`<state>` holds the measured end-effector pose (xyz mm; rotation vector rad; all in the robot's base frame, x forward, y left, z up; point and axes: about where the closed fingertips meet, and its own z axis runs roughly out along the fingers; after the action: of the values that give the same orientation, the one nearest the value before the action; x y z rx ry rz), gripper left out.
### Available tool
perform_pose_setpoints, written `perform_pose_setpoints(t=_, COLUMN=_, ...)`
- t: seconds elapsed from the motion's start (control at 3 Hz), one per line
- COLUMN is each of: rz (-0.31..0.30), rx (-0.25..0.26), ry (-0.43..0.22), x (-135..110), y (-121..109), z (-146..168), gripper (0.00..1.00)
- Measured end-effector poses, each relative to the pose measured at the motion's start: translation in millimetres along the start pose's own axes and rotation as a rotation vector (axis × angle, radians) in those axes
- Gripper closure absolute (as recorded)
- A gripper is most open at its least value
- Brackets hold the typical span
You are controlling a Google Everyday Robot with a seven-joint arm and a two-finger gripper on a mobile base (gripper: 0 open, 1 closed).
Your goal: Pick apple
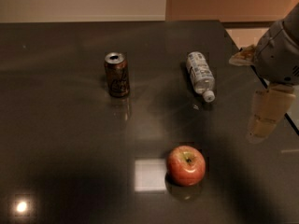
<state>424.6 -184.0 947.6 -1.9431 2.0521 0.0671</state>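
The apple (pixel 186 165) is red with yellowish patches and a dark stem in a dimple. It sits on the dark glossy table (pixel 60 139), near the front and right of centre. My gripper (pixel 265 118) hangs at the right edge of the view, above the table. It is to the right of the apple, a little farther back, and well apart from it. It holds nothing that I can see.
A brown drink can (pixel 117 74) stands upright at the back left of the apple. A clear plastic bottle (pixel 201 75) lies on its side behind the apple, cap toward the front. The table's right edge runs just behind the gripper.
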Motion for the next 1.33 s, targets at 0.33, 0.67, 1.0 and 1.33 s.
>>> perform_pose_setpoints(t=0.33, rz=-0.104, rx=-0.074, ry=-0.047, x=-14, y=21, z=24, gripper=0.00)
perform_pose_setpoints(t=0.67, rz=-0.199, rx=-0.134, ry=-0.108, x=-27, y=45, z=48, gripper=0.00)
perform_pose_setpoints(t=1.0, rz=-0.280, rx=-0.171, ry=-0.155, x=-38, y=65, z=69, gripper=0.00)
perform_pose_setpoints(t=1.33, rz=-0.332, rx=-0.200, ry=-0.174, x=-47, y=77, z=85, gripper=0.00)
